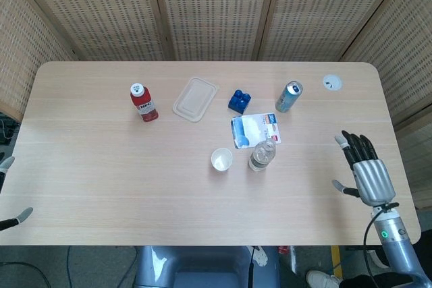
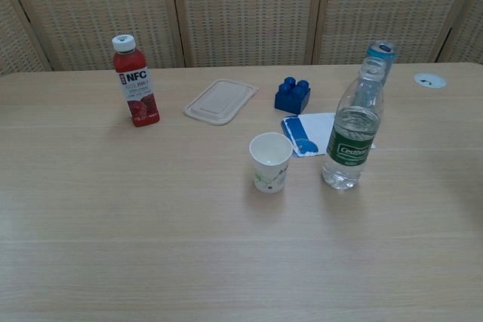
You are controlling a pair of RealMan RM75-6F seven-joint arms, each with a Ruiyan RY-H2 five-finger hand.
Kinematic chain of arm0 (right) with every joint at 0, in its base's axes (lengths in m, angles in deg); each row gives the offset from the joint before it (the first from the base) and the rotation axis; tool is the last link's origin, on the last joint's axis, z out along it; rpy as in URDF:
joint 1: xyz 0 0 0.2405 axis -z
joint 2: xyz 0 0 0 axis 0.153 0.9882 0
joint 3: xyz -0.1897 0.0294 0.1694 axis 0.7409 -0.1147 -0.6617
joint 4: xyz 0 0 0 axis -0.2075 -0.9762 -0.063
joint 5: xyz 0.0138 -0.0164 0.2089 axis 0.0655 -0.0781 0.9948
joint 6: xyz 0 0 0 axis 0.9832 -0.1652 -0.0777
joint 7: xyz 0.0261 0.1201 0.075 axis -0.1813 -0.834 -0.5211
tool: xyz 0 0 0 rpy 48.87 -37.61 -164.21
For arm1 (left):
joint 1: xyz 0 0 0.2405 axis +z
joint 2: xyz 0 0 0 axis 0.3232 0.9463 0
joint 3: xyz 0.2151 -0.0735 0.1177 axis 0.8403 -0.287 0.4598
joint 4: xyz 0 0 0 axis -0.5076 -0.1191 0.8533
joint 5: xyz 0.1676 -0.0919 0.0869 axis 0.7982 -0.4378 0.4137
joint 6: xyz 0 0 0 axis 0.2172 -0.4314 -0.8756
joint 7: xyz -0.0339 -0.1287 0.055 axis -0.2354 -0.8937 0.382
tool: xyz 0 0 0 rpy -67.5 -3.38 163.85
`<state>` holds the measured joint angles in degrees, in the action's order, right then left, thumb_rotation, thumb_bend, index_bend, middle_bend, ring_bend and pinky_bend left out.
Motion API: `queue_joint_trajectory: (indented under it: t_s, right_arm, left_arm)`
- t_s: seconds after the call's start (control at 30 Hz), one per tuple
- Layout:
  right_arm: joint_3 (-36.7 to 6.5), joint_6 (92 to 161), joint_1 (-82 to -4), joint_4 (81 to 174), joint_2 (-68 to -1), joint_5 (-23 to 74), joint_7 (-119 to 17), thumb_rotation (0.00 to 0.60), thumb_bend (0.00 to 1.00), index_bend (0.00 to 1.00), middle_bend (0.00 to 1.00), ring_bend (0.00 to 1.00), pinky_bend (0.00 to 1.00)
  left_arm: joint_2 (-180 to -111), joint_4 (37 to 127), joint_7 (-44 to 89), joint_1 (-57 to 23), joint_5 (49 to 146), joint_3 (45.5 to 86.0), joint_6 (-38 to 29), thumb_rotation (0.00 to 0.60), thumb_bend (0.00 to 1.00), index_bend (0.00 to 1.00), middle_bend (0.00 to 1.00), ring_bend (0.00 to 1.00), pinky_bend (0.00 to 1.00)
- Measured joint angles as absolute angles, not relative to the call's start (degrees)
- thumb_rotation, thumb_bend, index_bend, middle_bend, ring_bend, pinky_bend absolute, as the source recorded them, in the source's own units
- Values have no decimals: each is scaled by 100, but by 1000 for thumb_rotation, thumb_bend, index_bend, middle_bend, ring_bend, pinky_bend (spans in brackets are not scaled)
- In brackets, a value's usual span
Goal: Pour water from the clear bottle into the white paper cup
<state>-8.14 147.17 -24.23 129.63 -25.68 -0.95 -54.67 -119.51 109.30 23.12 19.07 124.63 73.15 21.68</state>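
Note:
The clear bottle (image 1: 262, 155) (image 2: 352, 133), green-labelled and partly full of water, stands upright just right of the white paper cup (image 1: 221, 160) (image 2: 270, 162). The cup is upright too, and a small gap separates them. My right hand (image 1: 364, 166) hovers over the table's right edge, far from the bottle, fingers spread and holding nothing; the chest view does not show it. Of my left hand (image 1: 16, 216) only fingertips show at the far left edge of the head view, well away from both objects.
A red NFC juice bottle (image 2: 134, 90) stands at the back left. A clear plastic lid (image 2: 220, 100), a blue brick (image 2: 293, 95), a blue-and-white packet (image 2: 306, 134) and a blue can (image 1: 289, 96) lie behind the cup and bottle. A white disc (image 2: 429, 80) sits at the far right.

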Motion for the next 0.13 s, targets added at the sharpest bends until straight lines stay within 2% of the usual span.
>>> queue_joint_trajectory:
  t_s: [0.13]
  right_arm:
    - [-757, 14912, -2211, 13328, -2428, -123, -5108, 600, 0, 0, 0, 0, 0]
  left_arm:
    - [-11998, 10948, 2422, 1920, 12473, 7327, 2178, 600, 77, 0, 0, 0, 0]
